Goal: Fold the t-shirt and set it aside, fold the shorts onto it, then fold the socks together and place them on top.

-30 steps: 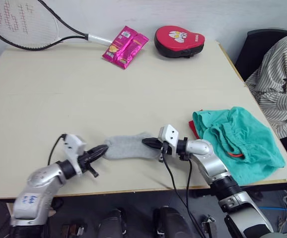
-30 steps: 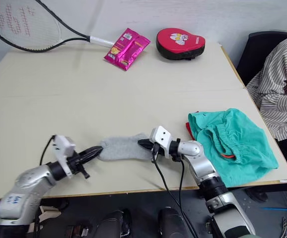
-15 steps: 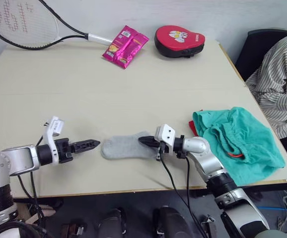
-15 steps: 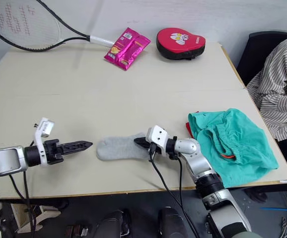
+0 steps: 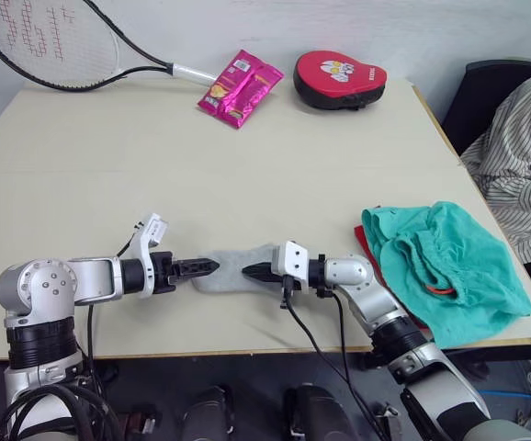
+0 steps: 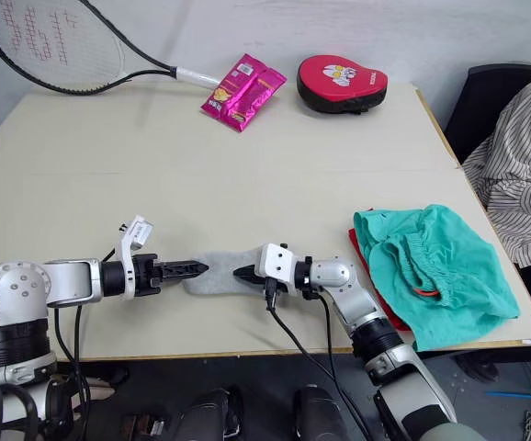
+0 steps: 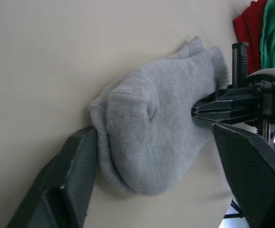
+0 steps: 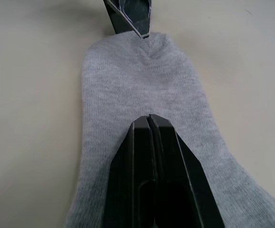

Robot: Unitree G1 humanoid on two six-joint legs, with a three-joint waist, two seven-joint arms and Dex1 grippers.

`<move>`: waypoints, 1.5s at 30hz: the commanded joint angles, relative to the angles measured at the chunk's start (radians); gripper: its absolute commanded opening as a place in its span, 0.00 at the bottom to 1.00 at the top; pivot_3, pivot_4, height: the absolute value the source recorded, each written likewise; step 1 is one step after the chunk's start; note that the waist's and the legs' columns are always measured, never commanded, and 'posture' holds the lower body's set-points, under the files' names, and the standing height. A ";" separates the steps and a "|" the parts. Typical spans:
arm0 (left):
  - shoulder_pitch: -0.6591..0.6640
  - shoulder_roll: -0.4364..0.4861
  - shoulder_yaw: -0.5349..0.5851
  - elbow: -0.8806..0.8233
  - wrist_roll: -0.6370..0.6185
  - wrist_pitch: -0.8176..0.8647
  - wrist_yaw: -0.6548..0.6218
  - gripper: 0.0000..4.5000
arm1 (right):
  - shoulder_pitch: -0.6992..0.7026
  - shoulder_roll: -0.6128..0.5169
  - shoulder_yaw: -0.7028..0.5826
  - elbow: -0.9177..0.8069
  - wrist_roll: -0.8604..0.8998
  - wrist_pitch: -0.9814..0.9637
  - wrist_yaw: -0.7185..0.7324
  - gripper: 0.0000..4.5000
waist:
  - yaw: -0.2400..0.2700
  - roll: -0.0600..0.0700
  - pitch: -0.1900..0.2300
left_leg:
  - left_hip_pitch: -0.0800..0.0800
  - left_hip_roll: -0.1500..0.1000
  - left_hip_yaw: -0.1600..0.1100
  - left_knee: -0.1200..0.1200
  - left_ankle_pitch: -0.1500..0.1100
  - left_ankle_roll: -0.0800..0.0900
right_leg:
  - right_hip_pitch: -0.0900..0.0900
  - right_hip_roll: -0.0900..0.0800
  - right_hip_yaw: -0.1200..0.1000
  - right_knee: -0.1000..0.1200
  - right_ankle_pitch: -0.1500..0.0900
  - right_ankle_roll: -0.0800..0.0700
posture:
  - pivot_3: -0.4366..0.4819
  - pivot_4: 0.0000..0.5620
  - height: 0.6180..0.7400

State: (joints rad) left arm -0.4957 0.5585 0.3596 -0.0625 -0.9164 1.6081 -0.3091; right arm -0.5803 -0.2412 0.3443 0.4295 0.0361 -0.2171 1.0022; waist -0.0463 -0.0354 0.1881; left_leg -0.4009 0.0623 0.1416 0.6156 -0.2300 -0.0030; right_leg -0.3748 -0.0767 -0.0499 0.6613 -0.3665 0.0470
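Observation:
The grey socks [image 5: 231, 280] lie stacked flat near the table's front edge. My left gripper [image 5: 212, 266] is at their toe end, and in the left wrist view its open fingers [image 7: 66, 185] stand on either side of the toe. My right gripper [image 5: 245, 271] is shut, its tip resting on the middle of the socks [image 8: 128, 85]; I see no fabric between its fingers. The teal shorts [image 5: 449, 253] lie bunched at the right. They sit on the red t-shirt [image 5: 364, 246], of which an edge shows.
At the table's back lie a tennis racket [image 5: 54, 55], pink snack packets [image 5: 241, 87] and a red oval pad [image 5: 339, 78]. A person in a striped shirt [image 5: 523, 156] sits at the right by a black chair [image 5: 486, 87].
My left gripper pulled away to the left, then came back to the socks' toe end. My right gripper slid left along the socks, from the cuff to their middle.

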 commanded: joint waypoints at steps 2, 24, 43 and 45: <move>-0.050 -0.013 -0.005 -0.027 -0.037 0.006 0.004 0.45 | 0.027 -0.012 0.003 0.021 -0.012 0.010 0.005 0.00 | 0.000 0.000 0.000 | 0.000 0.000 0.000 0.000 0.000 0.000 | 0.000 0.000 0.000 0.000 0.000 0.000 | 0.48 0.27 1.00; -0.303 -0.063 -0.494 0.048 0.102 -0.248 -0.252 0.00 | 0.084 -0.036 -0.052 -0.114 -0.008 0.175 -0.085 0.00 | 0.012 0.000 0.000 | -0.001 0.000 0.001 0.001 0.001 -0.001 | -0.002 0.002 0.001 0.000 0.000 0.000 | 0.48 0.27 1.00; -0.097 -0.036 -0.493 0.011 0.317 -0.941 -0.635 0.99 | 0.310 -0.307 -0.286 -0.586 0.206 0.512 -0.061 0.00 | 0.017 0.001 0.001 | -0.004 0.000 0.001 0.000 0.001 0.001 | -0.002 0.001 0.001 -0.003 0.000 0.000 | 0.48 0.27 1.00; -0.084 -0.033 -0.478 0.019 0.332 -0.989 -0.657 0.99 | 0.320 -0.320 -0.313 -0.595 0.233 0.501 -0.052 0.00 | 0.017 0.002 0.001 | -0.004 0.001 0.002 0.000 0.001 0.001 | -0.002 0.002 0.001 -0.003 0.000 0.000 | 0.48 0.27 1.00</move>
State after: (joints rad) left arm -0.5802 0.5230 -0.1507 -0.0258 -0.5904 0.6683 -0.9401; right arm -0.2592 -0.5535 0.0611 -0.1147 0.2295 0.3048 0.9392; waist -0.0297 -0.0339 0.1891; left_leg -0.4046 0.0631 0.1432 0.6159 -0.2289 -0.0020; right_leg -0.3769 -0.0748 -0.0488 0.6580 -0.3666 0.0469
